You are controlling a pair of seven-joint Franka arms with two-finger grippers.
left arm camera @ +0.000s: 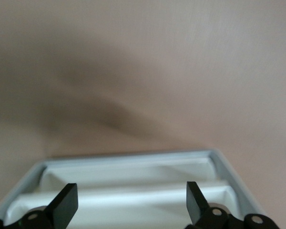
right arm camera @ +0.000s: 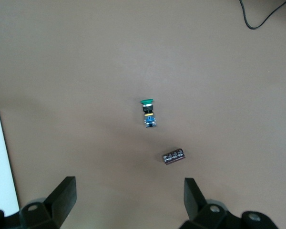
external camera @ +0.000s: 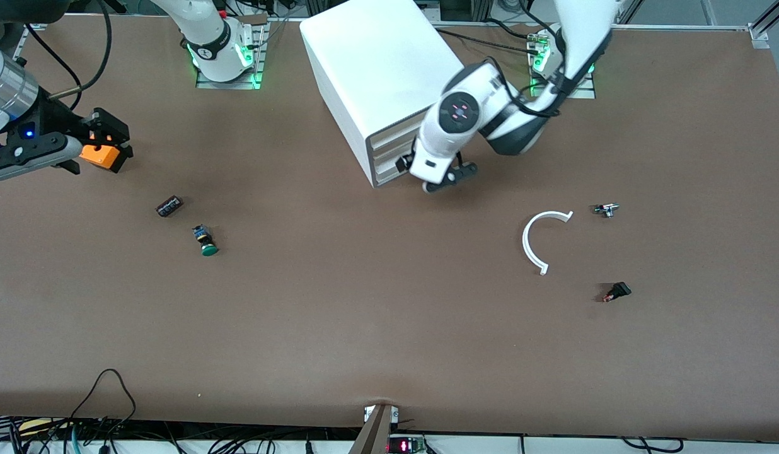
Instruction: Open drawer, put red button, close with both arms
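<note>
The white cabinet (external camera: 377, 69) stands between the two arm bases, and its three drawers look shut. The middle drawer (external camera: 389, 156) is partly covered by my left hand. My left gripper (external camera: 451, 178) is open and empty, close in front of the drawer fronts. In the left wrist view its fingertips (left arm camera: 66, 205) frame the white drawer faces (left arm camera: 133, 167). The red button (external camera: 616, 291) lies on the table toward the left arm's end. My right gripper (external camera: 104, 150) is open and empty over the table at the right arm's end, and the right wrist view shows its fingers (right arm camera: 64, 195) spread wide.
A green-capped button (external camera: 205, 241) and a small black block (external camera: 169, 205) lie toward the right arm's end; both also show in the right wrist view, the button (right arm camera: 148, 112) and the block (right arm camera: 173, 156). A white curved strip (external camera: 534, 243) and a small metal part (external camera: 607, 209) lie near the red button.
</note>
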